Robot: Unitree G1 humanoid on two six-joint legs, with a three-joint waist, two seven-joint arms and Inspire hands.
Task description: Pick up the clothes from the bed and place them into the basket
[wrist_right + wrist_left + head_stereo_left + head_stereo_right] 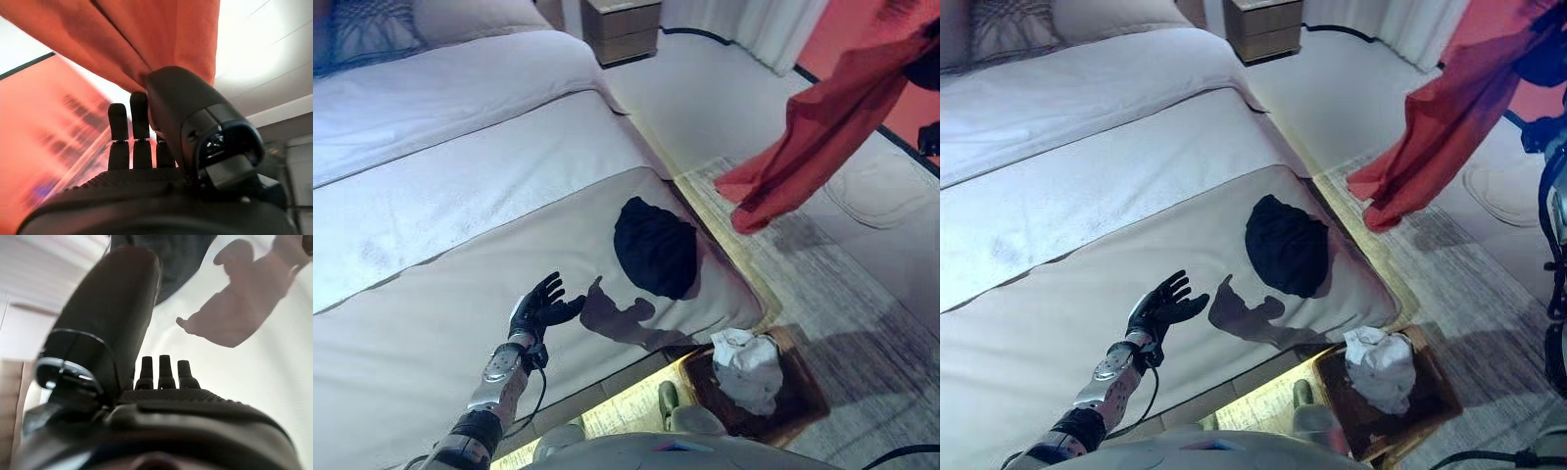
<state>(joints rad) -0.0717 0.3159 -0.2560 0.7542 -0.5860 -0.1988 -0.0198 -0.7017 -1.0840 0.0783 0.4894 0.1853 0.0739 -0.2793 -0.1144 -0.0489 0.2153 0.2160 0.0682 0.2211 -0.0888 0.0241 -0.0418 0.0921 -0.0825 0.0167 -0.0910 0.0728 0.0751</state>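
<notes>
A black garment (654,245) lies bunched on the beige bed cover (431,323) near the bed's foot corner. My left hand (536,305) hovers open just above the cover, to the left of the garment; its straight fingers (166,374) show in the left wrist view. My right hand (146,196) is raised at the upper right, thumb and fingers pinched on a red cloth (822,127) that hangs down over the floor. The brown basket (806,397) stands on the floor by the bed corner with a crumpled white cloth (749,367) in it.
The bed (460,147) runs along the left, with a patterned pillow (367,34) at its head. A wooden nightstand (622,29) and a white curtain (773,29) stand at the back. A grey rug (871,304) covers the floor around the basket.
</notes>
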